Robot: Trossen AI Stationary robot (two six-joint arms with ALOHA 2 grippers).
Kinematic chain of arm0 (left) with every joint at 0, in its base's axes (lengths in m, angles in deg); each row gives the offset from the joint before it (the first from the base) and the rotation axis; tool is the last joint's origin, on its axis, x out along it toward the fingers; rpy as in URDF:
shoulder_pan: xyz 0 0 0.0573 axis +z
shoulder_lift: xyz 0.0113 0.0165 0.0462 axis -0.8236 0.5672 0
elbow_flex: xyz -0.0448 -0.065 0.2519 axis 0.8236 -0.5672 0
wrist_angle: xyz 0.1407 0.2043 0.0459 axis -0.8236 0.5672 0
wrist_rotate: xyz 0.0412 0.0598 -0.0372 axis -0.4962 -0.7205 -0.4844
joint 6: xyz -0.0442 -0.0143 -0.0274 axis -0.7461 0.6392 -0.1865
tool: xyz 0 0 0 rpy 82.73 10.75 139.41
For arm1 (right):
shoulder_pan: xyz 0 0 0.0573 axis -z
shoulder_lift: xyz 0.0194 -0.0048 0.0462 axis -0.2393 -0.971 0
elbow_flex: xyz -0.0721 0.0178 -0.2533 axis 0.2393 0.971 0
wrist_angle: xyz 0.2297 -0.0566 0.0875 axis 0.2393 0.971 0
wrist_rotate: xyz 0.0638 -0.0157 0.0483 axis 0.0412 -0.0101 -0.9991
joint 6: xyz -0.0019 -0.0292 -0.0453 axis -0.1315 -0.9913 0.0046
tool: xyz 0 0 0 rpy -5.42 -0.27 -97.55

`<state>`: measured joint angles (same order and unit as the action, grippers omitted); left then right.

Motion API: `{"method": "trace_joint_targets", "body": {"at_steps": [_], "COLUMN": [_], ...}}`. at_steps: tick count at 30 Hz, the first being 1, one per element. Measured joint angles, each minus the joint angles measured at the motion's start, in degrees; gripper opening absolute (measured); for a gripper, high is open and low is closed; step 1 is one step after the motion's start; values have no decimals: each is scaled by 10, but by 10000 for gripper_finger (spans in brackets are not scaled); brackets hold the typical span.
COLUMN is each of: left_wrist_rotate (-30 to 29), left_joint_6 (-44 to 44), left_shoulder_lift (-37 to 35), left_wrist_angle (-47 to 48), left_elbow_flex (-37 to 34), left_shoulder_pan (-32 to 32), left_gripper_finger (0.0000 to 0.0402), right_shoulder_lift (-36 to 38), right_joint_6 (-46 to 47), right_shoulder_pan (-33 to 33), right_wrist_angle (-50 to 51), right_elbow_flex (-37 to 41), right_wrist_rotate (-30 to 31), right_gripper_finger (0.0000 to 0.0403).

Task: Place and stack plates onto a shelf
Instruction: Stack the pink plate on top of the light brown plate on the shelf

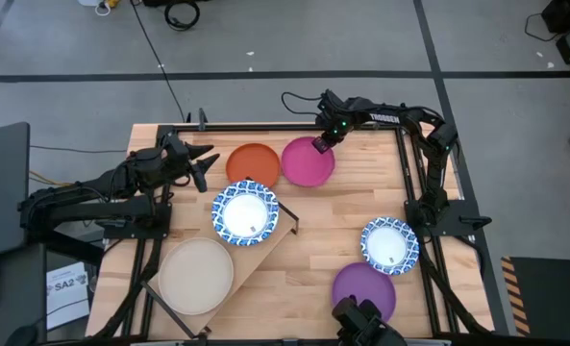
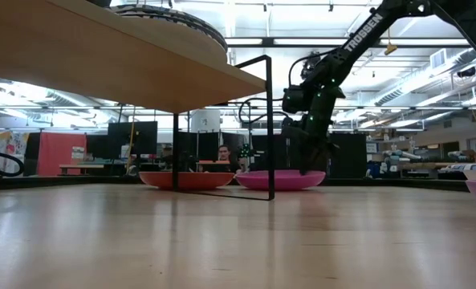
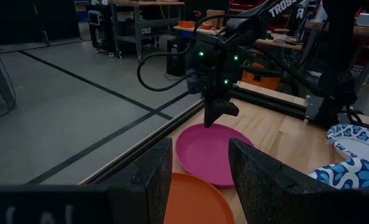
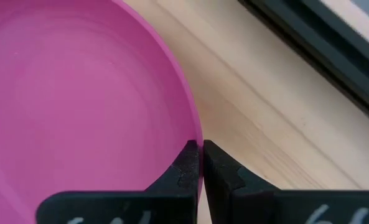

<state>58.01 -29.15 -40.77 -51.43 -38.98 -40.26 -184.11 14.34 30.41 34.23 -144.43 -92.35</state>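
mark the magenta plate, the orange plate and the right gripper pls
magenta plate (image 1: 308,163): high view, bare centre of the plate.
orange plate (image 1: 253,163): high view, centre of the plate.
right gripper (image 4: 202,163): right wrist view, between the fingertips, shut on the magenta plate's rim.

Purple plate (image 1: 364,289) partly behind camera mount (image 1: 361,322)

The shelf (image 1: 265,252) is light wood on thin black legs. On it sit a blue-and-white patterned plate (image 1: 245,212) with a white centre and a plain beige plate (image 1: 197,276). Beyond the shelf lie an orange plate (image 1: 254,164) and a magenta plate (image 1: 307,162). Right of the shelf are a second blue-and-white plate (image 1: 389,245) and a purple plate (image 1: 363,288). The surface (image 1: 352,211) is pale slatted wood.
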Motion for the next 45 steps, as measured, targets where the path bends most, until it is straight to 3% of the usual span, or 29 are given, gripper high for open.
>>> {"method": "trace_joint_targets", "body": {"at_steps": [12, 27, 33, 38, 45], "left_wrist_rotate": [0, -20, -102, -81, -44], "left_joint_6": [0, -3, -37, -39, -48], "left_shoulder_lift": [0, 0, 0, 18, 97], "left_wrist_angle": [0, -8, -71, -149, -217], "left_elbow_flex": [0, 0, 0, 0, 19], "left_shoulder_pan": [0, 0, 12, 42, 95], "left_gripper_finger": [164, 164, 164, 164, 164], "right_shoulder_lift": [0, 0, 0, 0, 0], "right_joint_6": [-2, 0, 22, 56, 91], "right_shoulder_pan": [1, 6, 4, 2, -15], "right_wrist_angle": [39, 50, 25, -19, -85], "right_elbow_flex": [-65, -240, -285, -293, -293], "right_wrist_rotate": [0, 0, 0, 0, 4], "right_gripper_finger": [13, 13, 13, 13, 13]}}
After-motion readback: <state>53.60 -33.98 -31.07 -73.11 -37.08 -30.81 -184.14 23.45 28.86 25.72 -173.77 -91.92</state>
